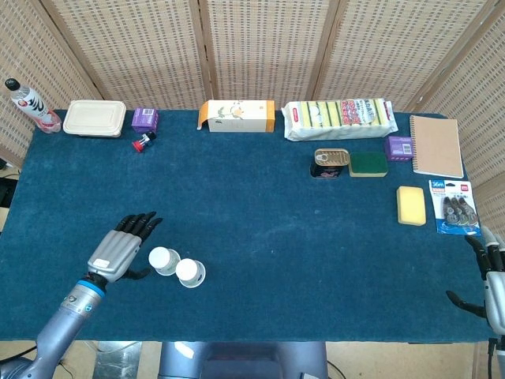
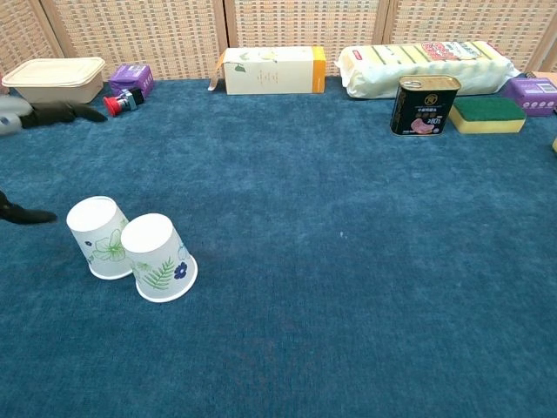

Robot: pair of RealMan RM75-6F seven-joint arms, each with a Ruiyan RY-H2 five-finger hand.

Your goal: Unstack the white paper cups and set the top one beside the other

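Two white paper cups with leaf and flower prints stand upside down, side by side and touching, on the blue table near its front left. The left cup (image 1: 163, 260) (image 2: 102, 238) is a little behind the right cup (image 1: 190, 272) (image 2: 158, 258). My left hand (image 1: 120, 248) hovers just left of the left cup, fingers spread, holding nothing; in the chest view only its dark fingertips (image 2: 61, 112) and thumb show at the left edge. My right hand (image 1: 492, 278) is held above the table's front right corner, far from the cups, fingers apart and empty.
Along the back edge: a bottle (image 1: 30, 105), a beige lidded box (image 1: 95, 118), a purple box (image 1: 145, 118), a red toy (image 1: 143, 143), an orange-white carton (image 1: 237, 115), a sponge pack (image 1: 339, 117). A tin (image 1: 330, 162), sponges, a notebook (image 1: 435, 145) and a blister pack lie right.
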